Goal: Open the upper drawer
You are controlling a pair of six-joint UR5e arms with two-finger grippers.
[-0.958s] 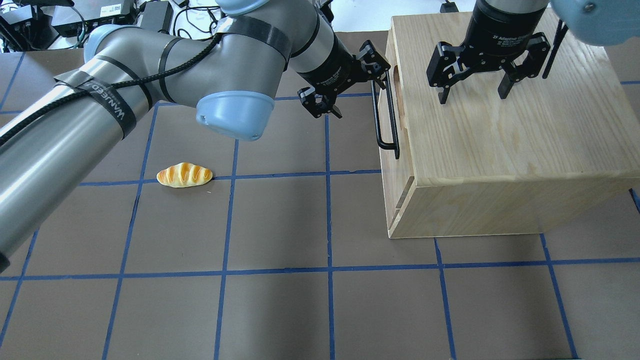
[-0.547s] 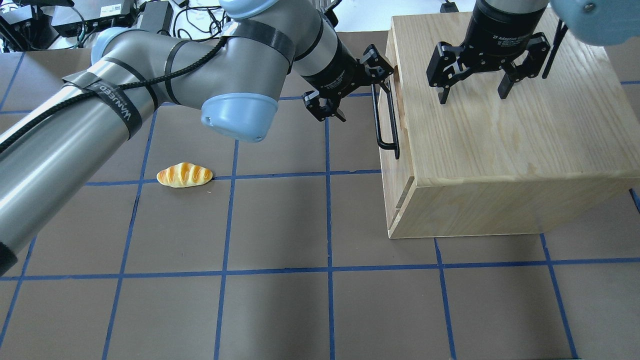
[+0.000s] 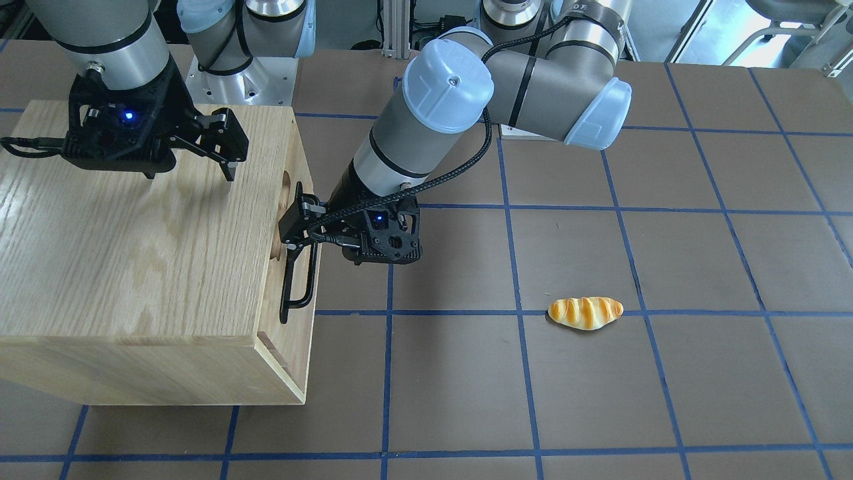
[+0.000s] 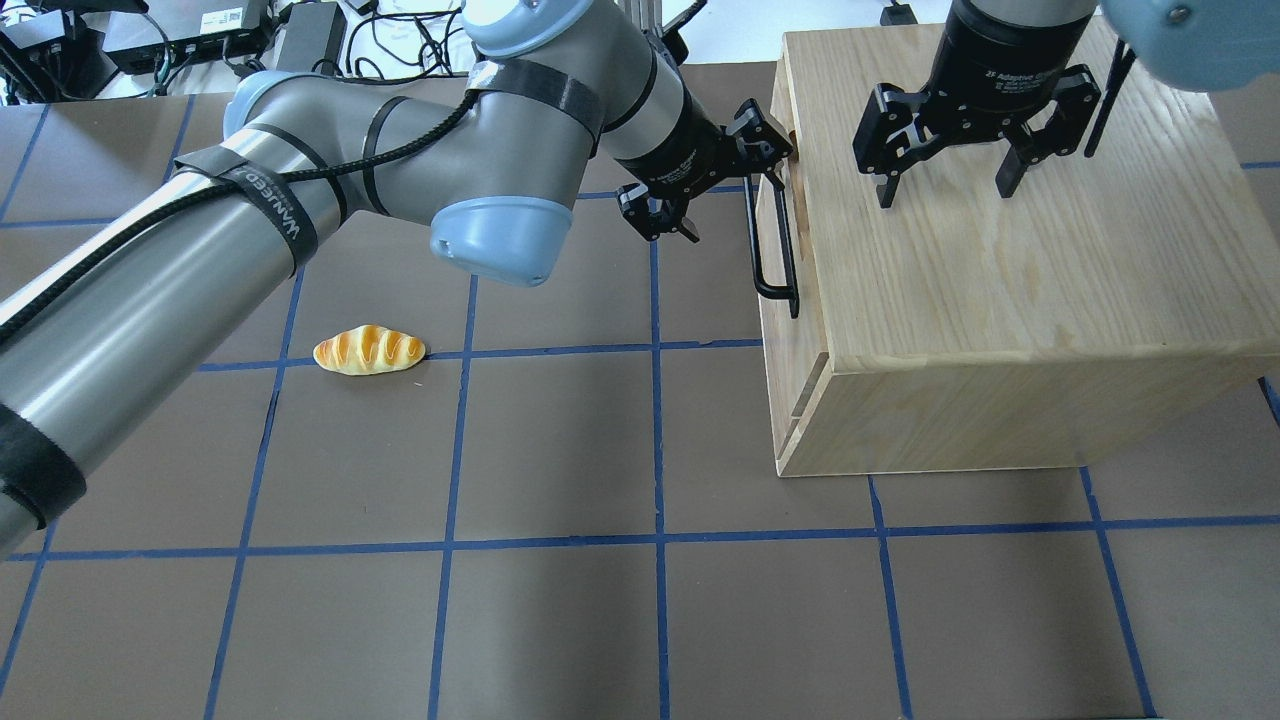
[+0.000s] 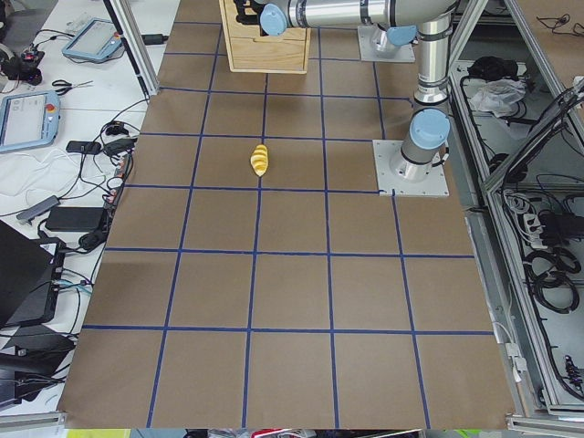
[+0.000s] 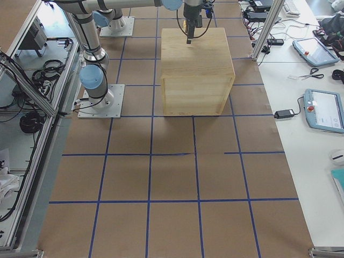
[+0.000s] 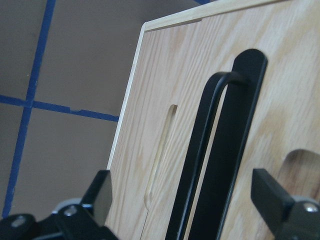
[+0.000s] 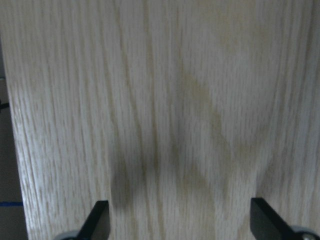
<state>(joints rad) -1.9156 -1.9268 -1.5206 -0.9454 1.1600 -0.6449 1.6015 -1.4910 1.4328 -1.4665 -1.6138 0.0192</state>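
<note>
The oak cabinet stands at the table's right side. Its upper drawer faces left and looks shut, with a long black bar handle and a slot cutout on the front. My left gripper is open at the far end of the handle. In the left wrist view the handle runs between its two fingers, without touching them. My right gripper is open and empty, just above the cabinet top.
A bread roll lies on the brown table left of the cabinet, but right of it in the front-facing view. Blue tape lines grid the table. Cables and boxes lie past the far edge.
My left arm has moved right, bringing the open gripper up to the drawer front around the handle's far end. The right gripper and the drawer have not moved.
</note>
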